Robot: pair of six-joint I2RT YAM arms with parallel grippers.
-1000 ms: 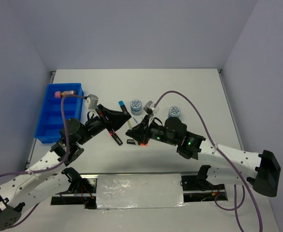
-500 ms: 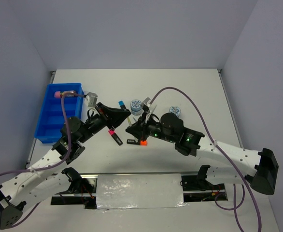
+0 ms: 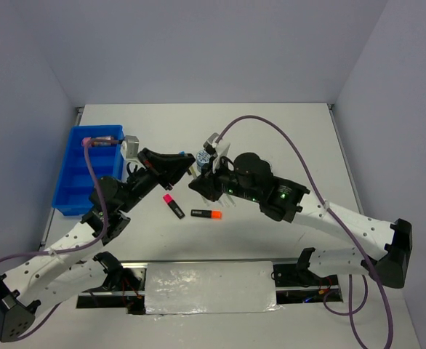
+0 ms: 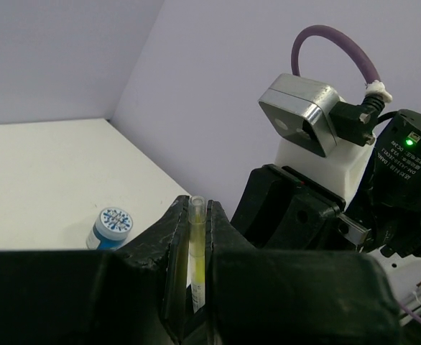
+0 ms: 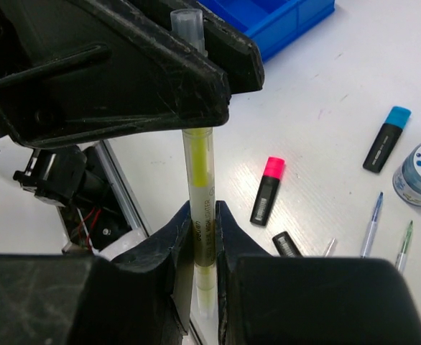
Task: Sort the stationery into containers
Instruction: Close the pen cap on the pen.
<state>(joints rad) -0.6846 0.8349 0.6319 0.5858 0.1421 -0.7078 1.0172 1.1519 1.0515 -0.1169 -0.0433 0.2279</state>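
- Surface [image 3: 286, 138]: white, walled on three sides by plain pale panels; the arm bases sit at its near edge.
- Tray [image 3: 78, 171]: blue, with several compartments, at the left side of the surface. A pink tube [image 3: 100, 140] lies in its far compartment.
- Stick [image 5: 200, 172]: yellow and slim, held in the air near mid-surface, well apart from the tray. It is roughly upright in the right wrist view, and the top view shows part of it between the two hands.
- Left hand [image 4: 197, 208]: closed narrow on the stick near its capped end.
- Right hand [image 5: 202, 215]: closed narrow on the same stick, lower down the printed barrel and just beside the left hand.
- Loose on the surface: pink highlighter [image 3: 173, 205], orange highlighter [image 3: 206, 214], blue highlighter [image 5: 386, 138], two thin pens [image 5: 372, 230] and two tape rolls [image 4: 114, 226].
- Step in hand, by judgement: a hand-to-hand transfer of the stick. The left hand is the likely receiver, since the tray is on its side.
- To do it well: the right hand should open only once the left grip is firm. It should open wide enough to clear the barrel, then back off along its own axis so the stick is not tilted or dragged.
- Next, the left hand should carry the stick low over a compartment long enough for it, line it up lengthwise, and release close to the floor.
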